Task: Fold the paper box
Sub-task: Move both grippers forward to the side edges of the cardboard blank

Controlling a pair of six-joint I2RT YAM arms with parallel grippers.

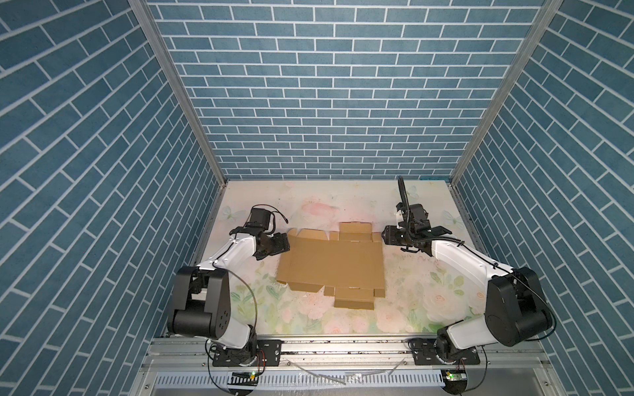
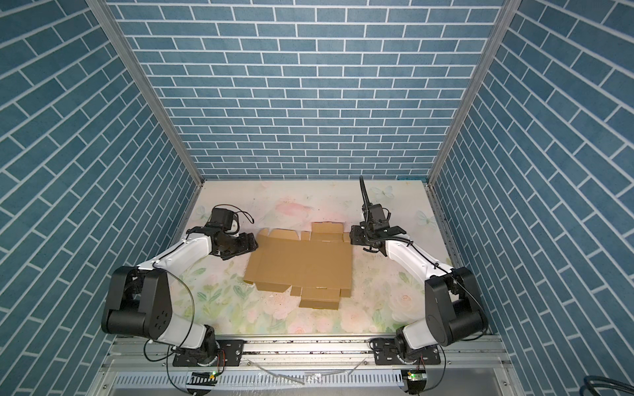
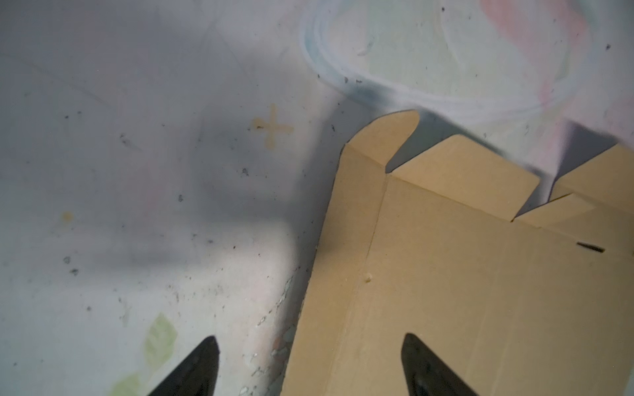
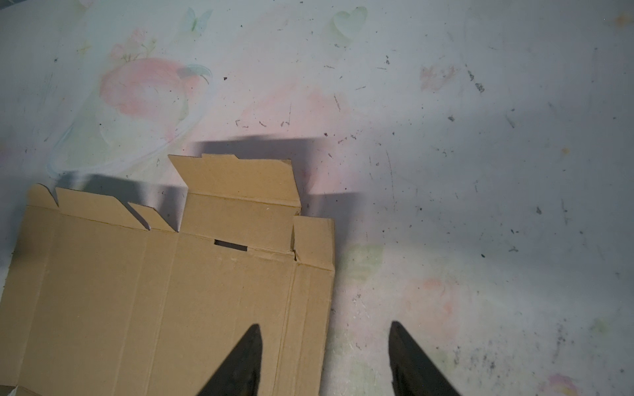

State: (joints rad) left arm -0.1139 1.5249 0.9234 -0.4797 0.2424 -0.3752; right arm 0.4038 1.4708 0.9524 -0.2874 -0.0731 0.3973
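Note:
The paper box (image 1: 331, 264) (image 2: 302, 264) is a flat brown cardboard sheet with creases, flaps and tabs, lying in the middle of the table in both top views. My left gripper (image 1: 286, 245) (image 2: 254, 245) is at its far left corner. In the left wrist view this gripper (image 3: 310, 337) is open, one finger over the cardboard (image 3: 480, 291) and one over the table, with the sheet's left edge between them. My right gripper (image 1: 384, 236) (image 2: 352, 236) is at the far right corner. It (image 4: 325, 324) is open too, straddling the right edge of the sheet (image 4: 154, 291). Neither holds anything.
The sheet rests on a pale floral table mat (image 1: 308, 205). Blue brick-pattern walls close in the back and both sides. An aluminium rail (image 1: 343, 346) with both arm bases runs along the front edge.

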